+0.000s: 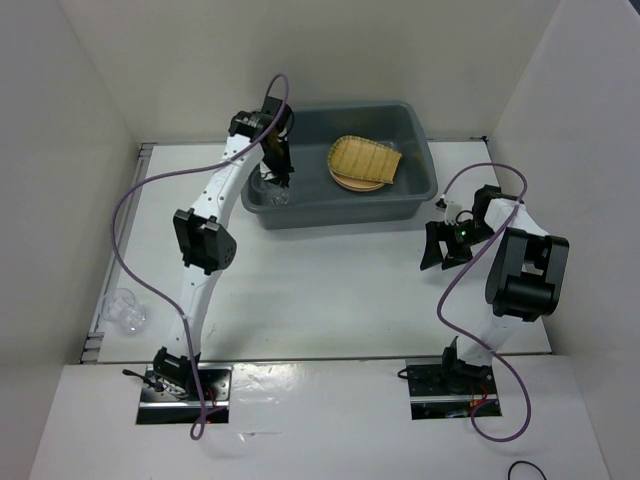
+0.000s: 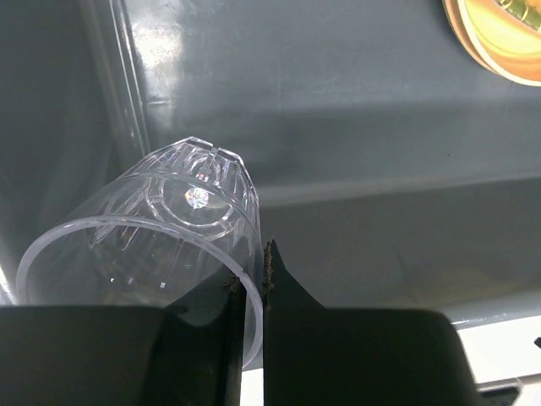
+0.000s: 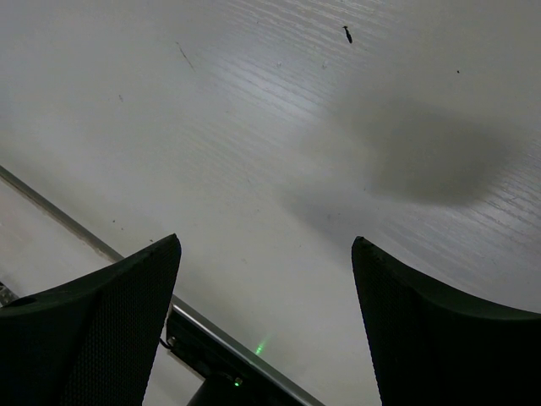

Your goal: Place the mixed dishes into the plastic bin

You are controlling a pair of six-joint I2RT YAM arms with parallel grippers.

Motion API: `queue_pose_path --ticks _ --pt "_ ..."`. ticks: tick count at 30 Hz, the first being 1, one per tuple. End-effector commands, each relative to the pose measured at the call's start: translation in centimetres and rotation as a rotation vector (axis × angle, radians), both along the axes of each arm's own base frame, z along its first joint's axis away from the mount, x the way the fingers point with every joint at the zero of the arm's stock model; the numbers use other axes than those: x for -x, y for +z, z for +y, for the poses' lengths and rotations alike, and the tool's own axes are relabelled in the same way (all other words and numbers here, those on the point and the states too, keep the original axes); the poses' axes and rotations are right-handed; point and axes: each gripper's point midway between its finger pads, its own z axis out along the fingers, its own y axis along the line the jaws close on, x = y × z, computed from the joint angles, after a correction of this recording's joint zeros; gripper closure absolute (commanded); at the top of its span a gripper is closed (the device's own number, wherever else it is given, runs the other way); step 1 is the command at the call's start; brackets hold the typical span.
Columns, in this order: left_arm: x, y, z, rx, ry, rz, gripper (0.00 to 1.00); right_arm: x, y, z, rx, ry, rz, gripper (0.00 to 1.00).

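Overhead, the left arm reaches across the table (image 1: 330, 290) to the left end of the bin (image 1: 340, 214), a dark grey tub standing at the far side. The left gripper (image 2: 264, 292) is clamped on a clear cup (image 2: 144, 237). Its wrist view shows the two dark fingers (image 2: 338, 355) almost together, pinching the cup's wall at the rim. The cup is tipped on its side, mouth towards the camera and faceted base pointing away. It hangs inside the bin, over the grey floor near the left wall; whether it touches the floor I cannot tell. Further right in the bin lies the bamboo tray (image 1: 367, 158), rounded end to the left, resting on a tan plate (image 1: 352, 184) whose rim shows along the tray's near edge. Whether one plate or two lie beneath it I cannot tell. A second cup (image 1: 128, 310) sits on the table at its left edge, well apart from the bin. The right gripper (image 1: 446, 255) hovers above bare table just right of the bin's near right corner, its fingers (image 3: 93, 330) spread wide with nothing between them.
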Motion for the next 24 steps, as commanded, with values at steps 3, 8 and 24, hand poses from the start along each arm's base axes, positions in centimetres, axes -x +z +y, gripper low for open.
queue_pose_path --ticks 3,8,24 --pt "-0.3 -0.9 -0.7 -0.074 -0.031 -0.029 1.00 -0.1 -0.1 0.4 -0.018 0.018 -0.011 0.14" --pt "0.1 -4.5 -1.5 -0.119 -0.048 0.033 0.99 -0.1 -0.1 0.4 -0.018 0.018 -0.011 0.14" --pt "-0.6 -3.0 -2.2 -0.128 -0.048 -0.032 0.55 0.1 -0.5 0.6 -0.037 0.018 0.023 0.14"
